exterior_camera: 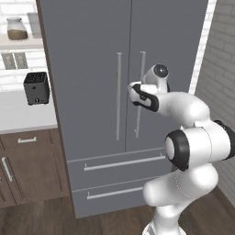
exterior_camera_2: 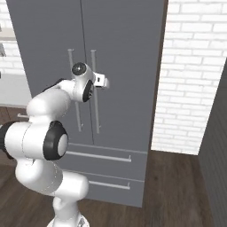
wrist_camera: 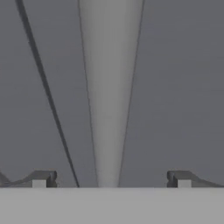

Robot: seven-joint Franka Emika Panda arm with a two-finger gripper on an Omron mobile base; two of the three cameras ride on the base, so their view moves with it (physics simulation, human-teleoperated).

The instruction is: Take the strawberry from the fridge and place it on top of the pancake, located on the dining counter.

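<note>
Tall grey fridge (exterior_camera: 92, 92), doors apparently shut, upright

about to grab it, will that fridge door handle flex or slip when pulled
The right door handle is a long smooth bar, so probably stiff but possibly slippery. The open gripper straddles it, which should limit sideways slip. The tall door likely swings heavily.

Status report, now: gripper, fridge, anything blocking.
Gripper open, straddling right door handle, not clamped. Fridge doors both shut, drawers shut. Nothing between hand and handle.
</note>
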